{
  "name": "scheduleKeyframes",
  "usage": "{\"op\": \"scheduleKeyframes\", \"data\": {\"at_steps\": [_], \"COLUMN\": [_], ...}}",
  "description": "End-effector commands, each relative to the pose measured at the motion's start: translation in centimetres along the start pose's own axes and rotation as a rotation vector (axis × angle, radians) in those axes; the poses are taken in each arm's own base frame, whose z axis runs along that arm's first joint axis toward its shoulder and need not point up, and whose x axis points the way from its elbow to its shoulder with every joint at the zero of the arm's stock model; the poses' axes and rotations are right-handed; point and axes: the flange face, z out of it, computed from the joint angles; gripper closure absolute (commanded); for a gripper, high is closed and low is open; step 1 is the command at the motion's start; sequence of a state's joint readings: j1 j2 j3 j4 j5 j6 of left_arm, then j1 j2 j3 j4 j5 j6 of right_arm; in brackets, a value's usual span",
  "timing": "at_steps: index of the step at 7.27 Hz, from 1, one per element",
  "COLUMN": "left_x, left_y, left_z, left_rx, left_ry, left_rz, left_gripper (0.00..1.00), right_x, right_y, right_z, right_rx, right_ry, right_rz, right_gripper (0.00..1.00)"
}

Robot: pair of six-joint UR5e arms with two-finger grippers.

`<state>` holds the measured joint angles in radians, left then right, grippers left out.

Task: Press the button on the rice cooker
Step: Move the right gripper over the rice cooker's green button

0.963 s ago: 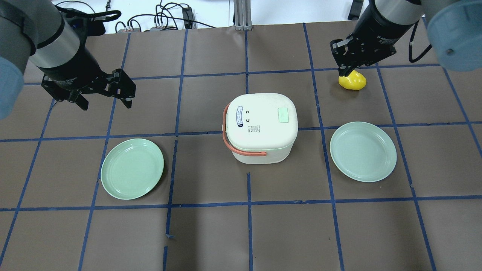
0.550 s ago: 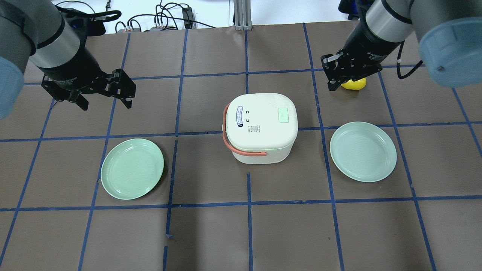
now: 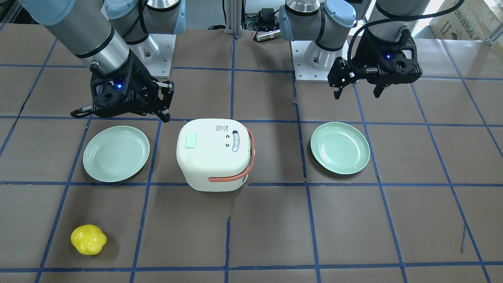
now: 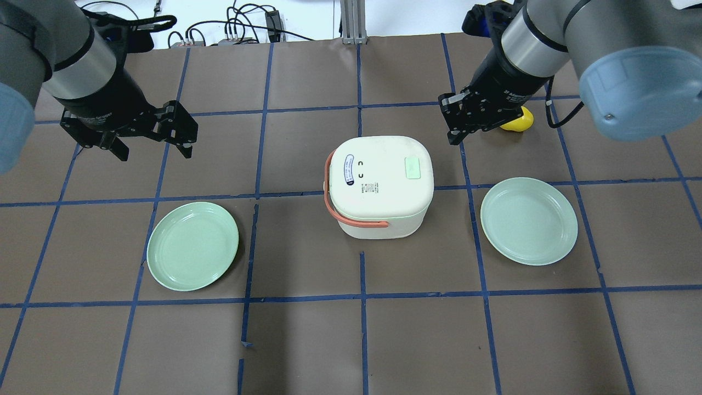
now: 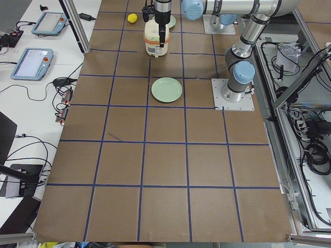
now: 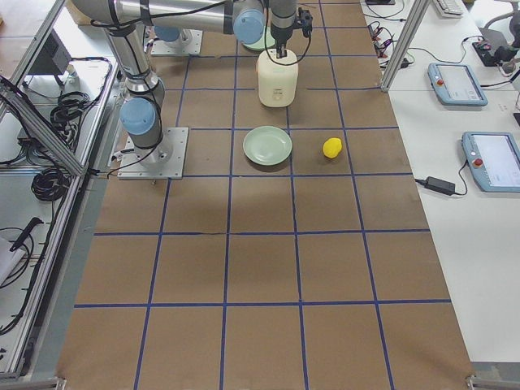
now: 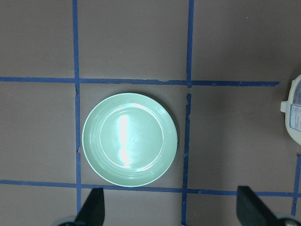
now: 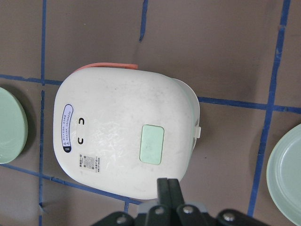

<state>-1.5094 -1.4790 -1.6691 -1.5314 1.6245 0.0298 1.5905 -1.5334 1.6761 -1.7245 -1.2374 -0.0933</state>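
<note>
The white rice cooker [image 4: 378, 192] with an orange handle stands at the table's centre; its pale green button [image 4: 412, 167] is on the lid's right side. My right gripper [image 4: 454, 137] is shut and empty. It hovers just behind the cooker's right rear corner, apart from it. In the right wrist view the shut fingertips [image 8: 168, 186] sit just beyond the lid's edge, close to the button [image 8: 152, 144]. My left gripper [image 4: 154, 152] is open and empty, well left of the cooker. It shows in the front view [image 3: 358, 94] too.
A green plate [image 4: 192, 246] lies left of the cooker, below my left gripper [image 7: 170, 209], and another green plate [image 4: 529, 220] lies right of it. A yellow toy fruit [image 4: 518, 122] sits behind my right arm. Cables lie past the table's far edge.
My right gripper has moved left, from over the yellow fruit to the cooker's right rear corner. The left arm has not moved.
</note>
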Motion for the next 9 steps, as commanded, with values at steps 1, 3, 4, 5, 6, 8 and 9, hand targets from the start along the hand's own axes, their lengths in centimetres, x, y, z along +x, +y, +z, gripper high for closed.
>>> {"op": "scheduleKeyframes", "data": {"at_steps": [1, 3, 4, 5, 6, 8, 9], "left_x": [0.0, 0.0, 0.0, 0.0, 0.0, 0.0, 0.0], "left_y": [0.0, 0.0, 0.0, 0.0, 0.0, 0.0, 0.0], "left_z": [0.0, 0.0, 0.0, 0.0, 0.0, 0.1, 0.0], "left_rx": [-0.001, 0.001, 0.001, -0.001, 0.001, -0.004, -0.001], "left_ry": [0.0, 0.0, 0.0, 0.0, 0.0, 0.0, 0.0], "left_rz": [-0.001, -0.001, -0.001, -0.001, -0.001, 0.0, -0.001], "left_gripper": [0.0, 0.0, 0.0, 0.0, 0.0, 0.0, 0.0], "right_x": [0.1, -0.2, 0.1, 0.2, 0.3, -0.1, 0.1], "right_y": [-0.7, -1.2, -0.9, -1.0, -1.1, -1.2, -1.2], "right_z": [1.4, 2.3, 3.5, 4.4, 4.8, 4.9, 5.6], "right_rx": [-0.021, -0.023, -0.018, 0.008, 0.006, 0.014, 0.009], "right_ry": [-0.032, -0.092, -0.101, -0.129, -0.136, -0.167, -0.171], "right_rz": [-0.001, 0.001, -0.002, -0.01, -0.008, -0.012, -0.011], "right_gripper": [0.95, 0.94, 0.93, 0.92, 0.92, 0.92, 0.92]}}
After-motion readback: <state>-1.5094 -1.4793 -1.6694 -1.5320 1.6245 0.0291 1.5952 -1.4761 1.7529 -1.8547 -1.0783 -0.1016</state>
